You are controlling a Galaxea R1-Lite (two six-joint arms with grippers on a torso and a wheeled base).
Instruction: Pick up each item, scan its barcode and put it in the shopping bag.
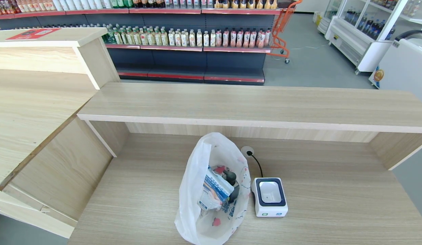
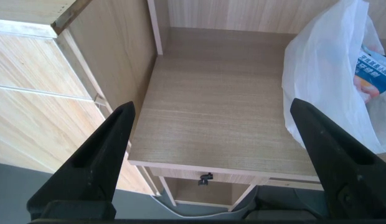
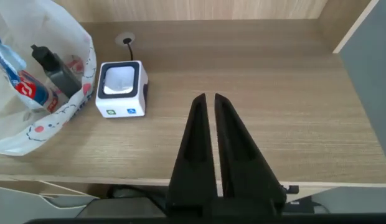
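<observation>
Bright, even light; soft shadows

From the head, looking steeply down over the counter (image 1: 333, 204) toward the shelves (image 1: 183, 51). From both wrists, closer, off the near edge, facing inward. Sharing the bag (image 1: 194, 170) across all three.

White shopping bag (image 1: 194, 180), navy-topped scanner (image 1: 269, 197)

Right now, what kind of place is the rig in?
Most likely a shop's checkout: a barcode scanner and a filled shopping bag sit on a wooden counter, with shelves of bottled drinks and glass-door fridges behind.
</observation>
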